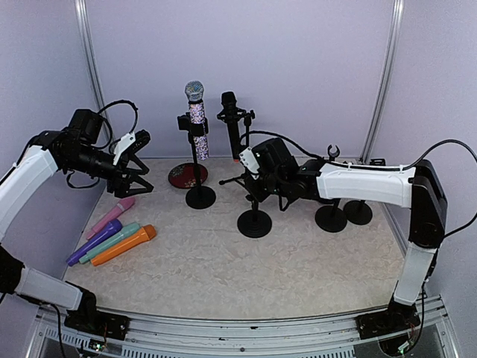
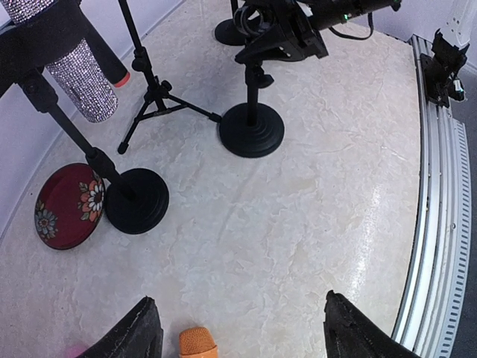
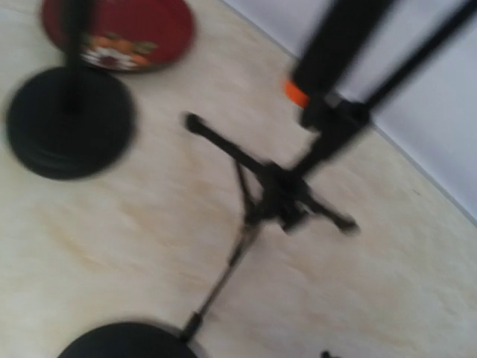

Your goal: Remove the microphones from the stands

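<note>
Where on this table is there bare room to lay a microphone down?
The widest bare patch is the near half of the pale marbled tabletop, between the orange microphone on the left, the central round black stand base behind and the front rail. The back is crowded: red floral plate, glittery silver microphone's stand, black tripod stand.

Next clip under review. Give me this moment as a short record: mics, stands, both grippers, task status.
glitter mic: upright, clipped in round-base stand
black mic: in tripod stand
loose mics: four, lying at the table's left
plate: red, beside the round-base stand
left gripper: jaws open, empty, over the loose mics
right gripper: at the top of middle stand; jaws unclear, wrist view blurred
task status: both mics in their stands
</note>
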{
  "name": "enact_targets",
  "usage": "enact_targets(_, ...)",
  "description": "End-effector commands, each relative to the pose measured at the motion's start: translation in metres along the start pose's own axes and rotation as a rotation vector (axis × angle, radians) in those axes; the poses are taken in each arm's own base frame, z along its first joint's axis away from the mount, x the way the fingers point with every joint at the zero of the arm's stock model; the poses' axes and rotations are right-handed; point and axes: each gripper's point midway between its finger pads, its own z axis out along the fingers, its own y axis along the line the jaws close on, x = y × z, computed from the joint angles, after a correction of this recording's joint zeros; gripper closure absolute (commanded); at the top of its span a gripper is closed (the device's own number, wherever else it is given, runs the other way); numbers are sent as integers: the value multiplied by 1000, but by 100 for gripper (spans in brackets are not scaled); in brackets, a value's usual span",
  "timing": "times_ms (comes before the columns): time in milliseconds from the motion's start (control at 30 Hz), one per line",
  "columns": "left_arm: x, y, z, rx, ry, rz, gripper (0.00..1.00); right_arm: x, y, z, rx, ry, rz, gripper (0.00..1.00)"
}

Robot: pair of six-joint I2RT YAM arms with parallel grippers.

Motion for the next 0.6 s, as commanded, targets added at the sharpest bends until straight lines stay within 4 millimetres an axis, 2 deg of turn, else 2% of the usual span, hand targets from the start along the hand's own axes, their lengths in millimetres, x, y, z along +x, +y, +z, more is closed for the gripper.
enact_targets(0,-7,1,-4,1,-15,9,28,34,-59,3,117,114,-77,64)
enact_targets(200,-6,0,-4,2,-12,13,28,55,-121,20,208,182,-38,65)
enact_targets(400,-3,-1,-4,1,-2,15,28,79,-161,32,277,244,-34,66)
enact_targets(567,-2,-2,-4,4,2,19,28,99,-192,34,359,306,-65,66)
